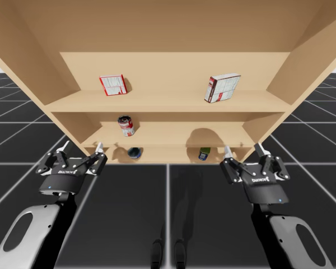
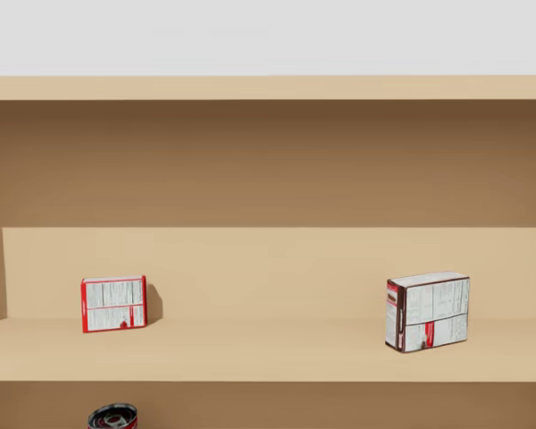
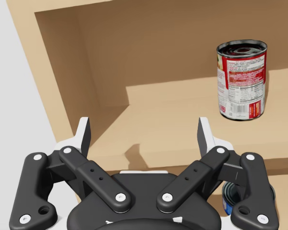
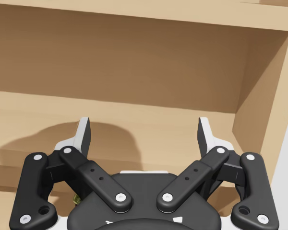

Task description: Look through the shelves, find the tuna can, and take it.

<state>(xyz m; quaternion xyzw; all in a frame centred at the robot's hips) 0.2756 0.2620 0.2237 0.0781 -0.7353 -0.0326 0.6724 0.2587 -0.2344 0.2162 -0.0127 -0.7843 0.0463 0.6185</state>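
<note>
Where the lowest shelf [image 1: 168,154] opens under the middle shelf [image 1: 168,133], a low, dark blue can, taken here for the tuna can [image 1: 134,152], sits left of the centre. The front edge of the middle shelf covers a part of it. Whether its axis stands upright or lies down cannot be told, and neither can which way it faces.

On the middle shelf, above it and slightly to the left, a tall red and white can [image 1: 126,125] stands upright. Well apart to the right, on the lowest shelf, is a small green and blue thing [image 1: 204,153]. On the upper shelf [image 1: 168,100] stand a red and white box [image 1: 112,85] at the left and a white and dark red box [image 1: 222,87] at the right, far from each other.

The robot's left gripper [image 1: 82,147] hangs before the shelves, to the left of the tuna can, with fingers spread wide and nothing between them. In the left wrist view one finger link hides part of the blue can. The right gripper [image 1: 243,149] is wide apart too and empty, before the right end of the shelves.
</note>
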